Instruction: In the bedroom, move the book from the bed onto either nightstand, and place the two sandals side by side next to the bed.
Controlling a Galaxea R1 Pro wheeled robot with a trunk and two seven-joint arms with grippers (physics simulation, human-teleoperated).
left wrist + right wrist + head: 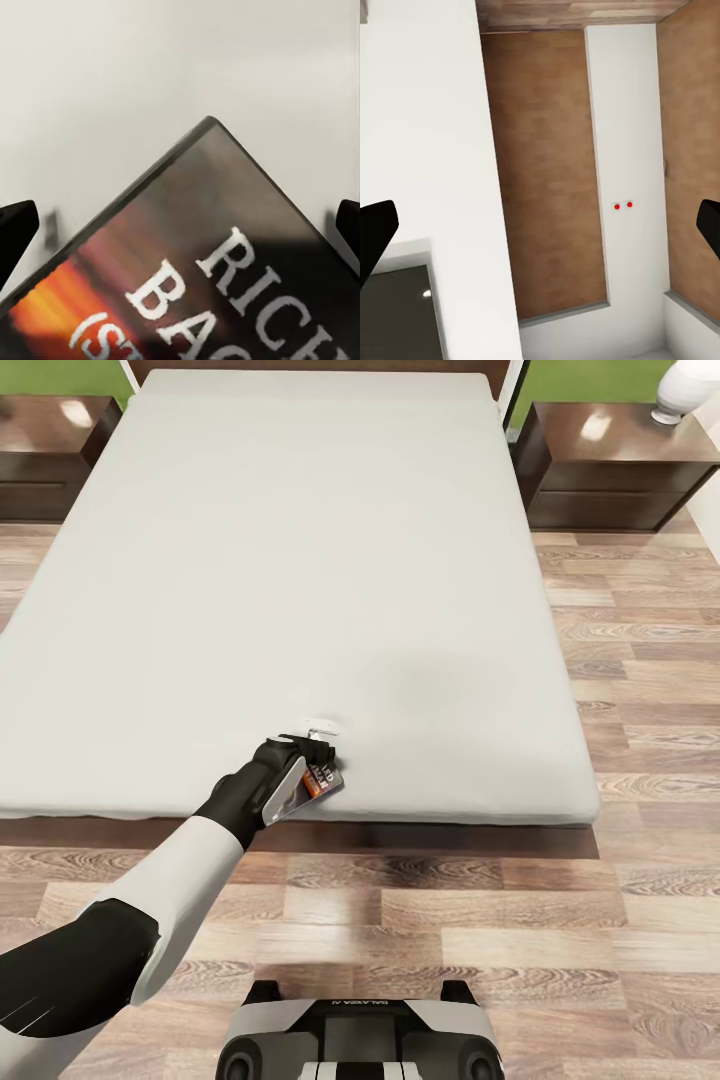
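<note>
Our left gripper (318,752) reaches the small dark paperback book (322,780) near the pale grey mattress's (300,560) foot edge — whether its fingers grasp it, we cannot tell; our right gripper's black fingertips (376,234) stand apart, holding nothing.

Head high; left wrist near bed (300,560)

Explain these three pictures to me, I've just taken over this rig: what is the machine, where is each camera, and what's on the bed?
It is a wheeled robot with two arms. The big picture comes from its head, looking down over the bed, a pale mattress with a nightstand at each side of its head end. The left gripper reaches to the near edge, where the book lies. The left wrist camera looks along that gripper's black fingers, spread wide either side of the book, not yet gripping it. The right wrist camera sees its own open fingers, white panels and brown surfaces.
</note>
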